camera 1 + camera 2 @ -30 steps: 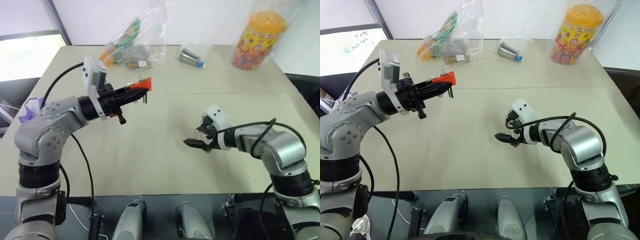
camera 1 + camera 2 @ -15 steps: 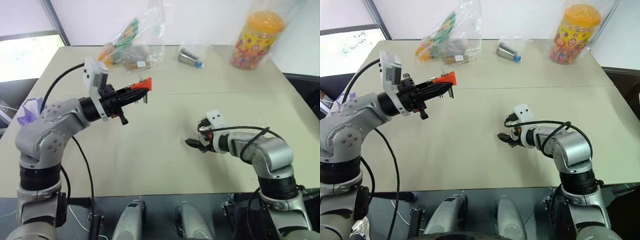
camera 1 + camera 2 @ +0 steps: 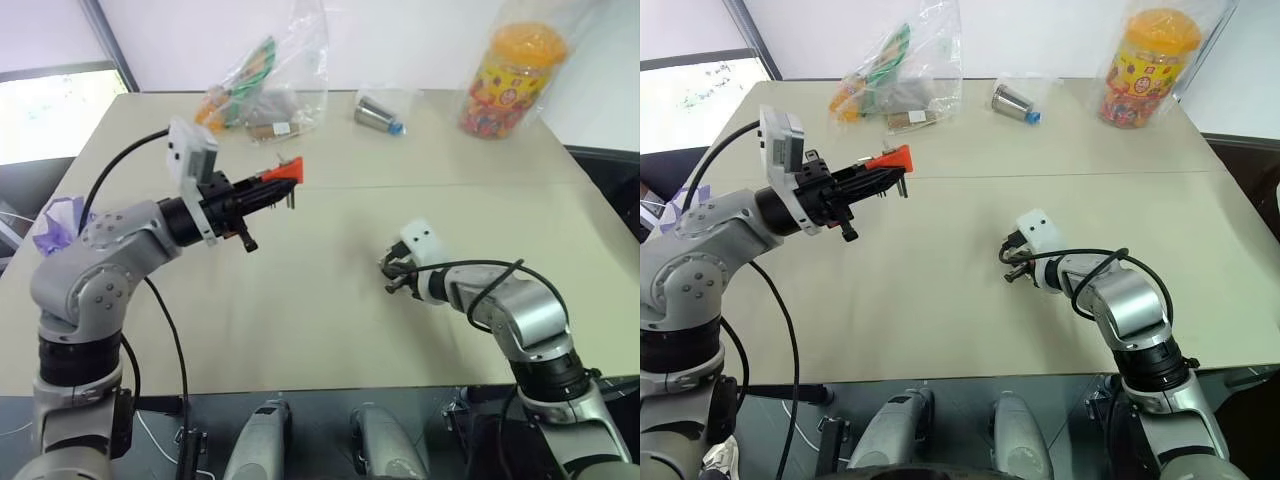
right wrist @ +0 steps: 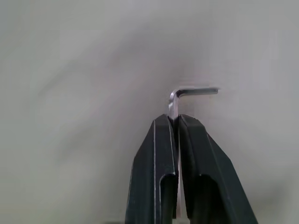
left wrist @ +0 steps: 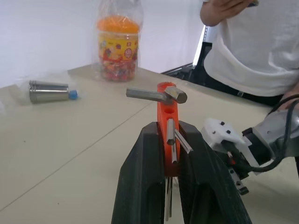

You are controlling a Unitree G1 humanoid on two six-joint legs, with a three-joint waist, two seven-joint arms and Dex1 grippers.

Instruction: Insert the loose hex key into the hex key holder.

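A: Where's the key (image 4: 180,100)?

B: Pinched between the right gripper (image 4: 174,120) jaws, which are closed on its long leg; the bent end sticks out past the fingertips, right down at the bench (image 3: 330,310), around the middle, toward the right edge.

A: And the holder (image 5: 167,122)?

B: Up off the bench, toward the left edge. The left gripper (image 5: 169,128) has its jaws clamped on it, with the red end and a few keys poking out beyond. The two grippers are well apart.

A: Any containers?

B: Along the far edge: a clear bag (image 3: 268,80) with colourful packets inside, a silver cylinder (image 3: 378,115) with a blue cap lying in clear wrap, and an orange-lidded jar (image 3: 506,80) of sweets, also wrapped.
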